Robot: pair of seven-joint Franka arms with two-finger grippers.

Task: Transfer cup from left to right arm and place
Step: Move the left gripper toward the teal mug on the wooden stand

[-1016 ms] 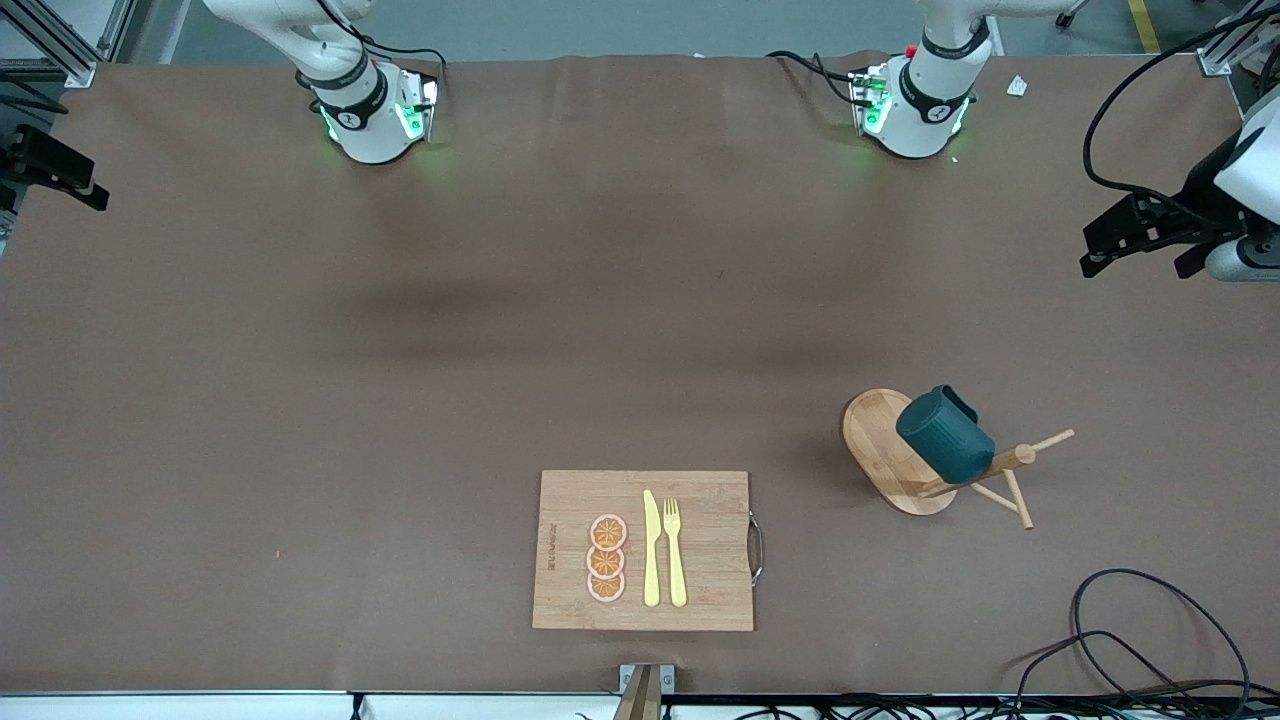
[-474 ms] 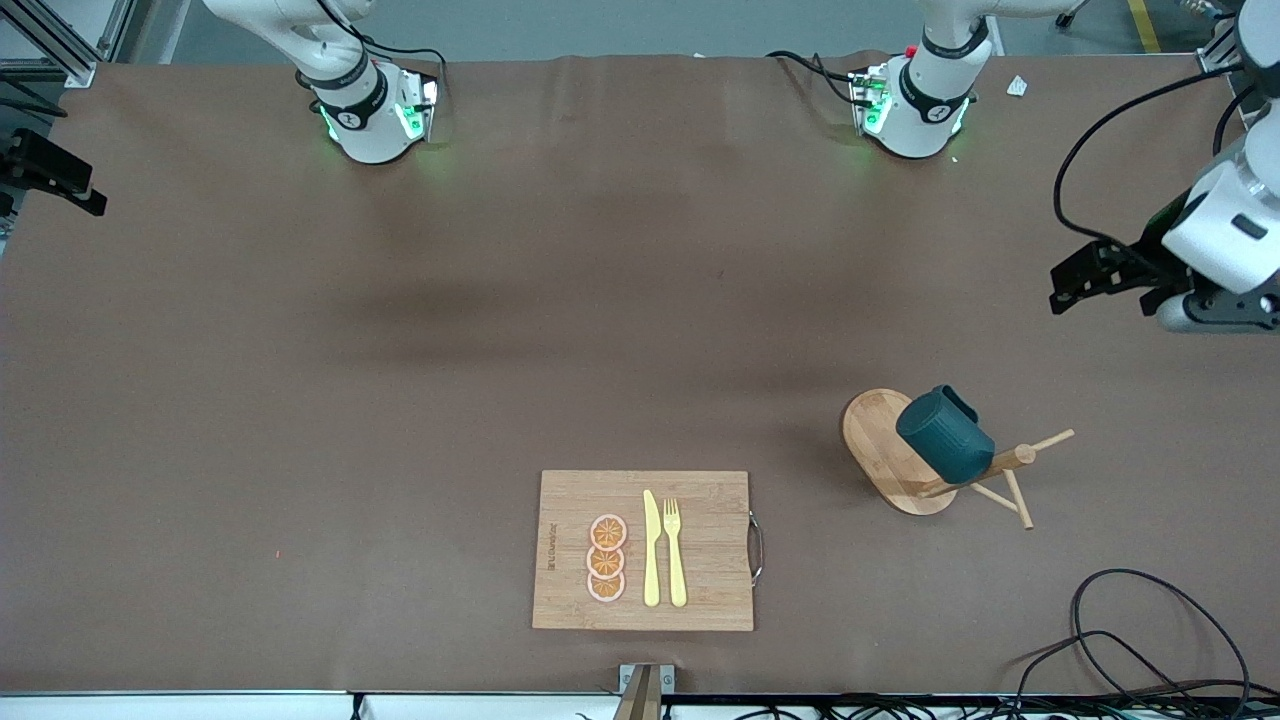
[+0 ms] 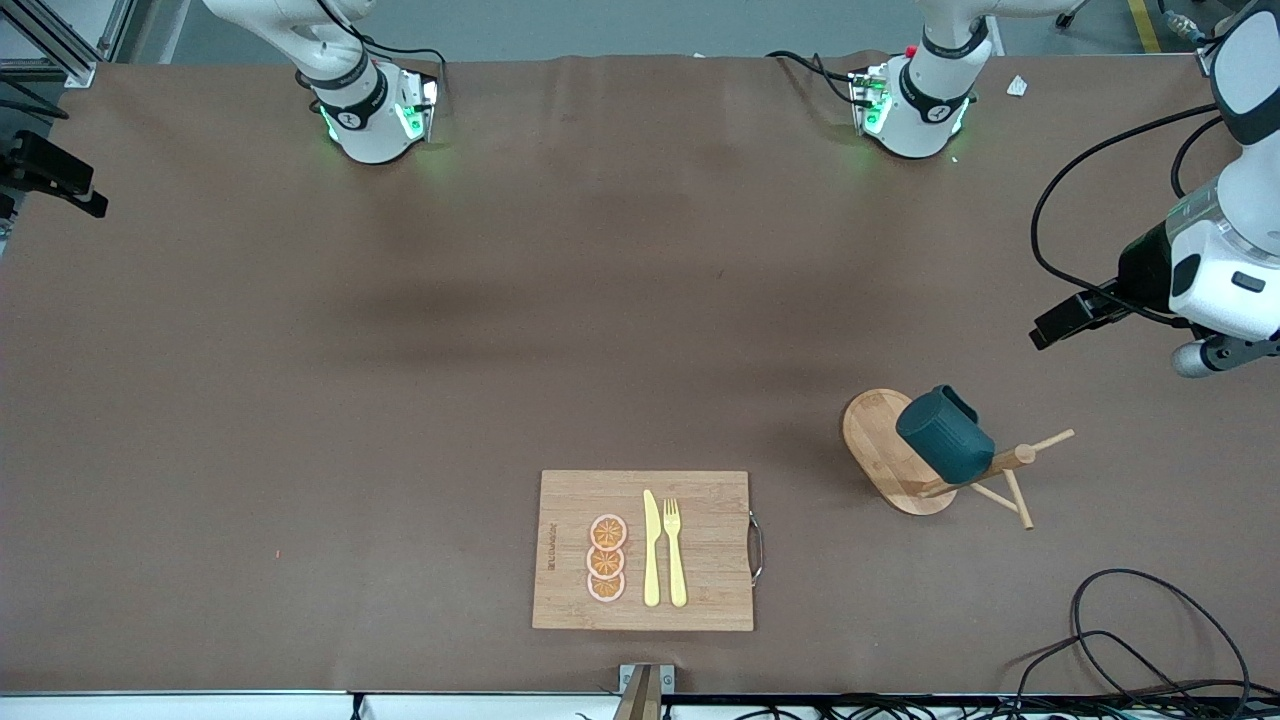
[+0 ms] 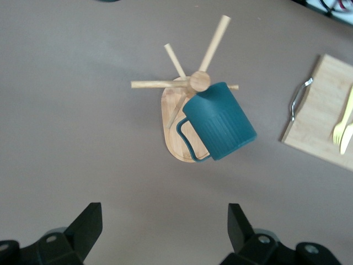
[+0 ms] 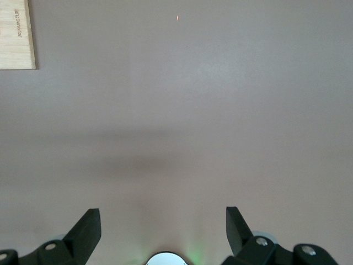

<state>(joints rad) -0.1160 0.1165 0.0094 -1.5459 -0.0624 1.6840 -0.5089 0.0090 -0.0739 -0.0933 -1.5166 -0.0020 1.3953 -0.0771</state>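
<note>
The cup [image 3: 945,437], a dark teal ribbed mug with a side handle, hangs tilted on a peg of a wooden mug tree [image 3: 880,440] toward the left arm's end of the table. In the left wrist view the cup [image 4: 220,130] shows bottom up, its handle over the tree's oval base [image 4: 172,110]. My left gripper [image 3: 1050,332] is open and empty in the air over the table's end, apart from the cup; its own view shows it [image 4: 164,212] with jaws wide. My right gripper [image 5: 163,216] is open and empty, high over its own base, and waits.
A wooden cutting board [image 3: 700,500] near the front edge carries three orange slices [image 3: 606,560], a yellow knife [image 3: 651,550] and a yellow fork [image 3: 675,550]. Its corner shows in the right wrist view [image 5: 16,33]. Black cables [image 3: 1150,640] lie at the front corner.
My left gripper has swung down along the table's end toward the mug tree and the front camera. The cup and the right arm have stayed put.
</note>
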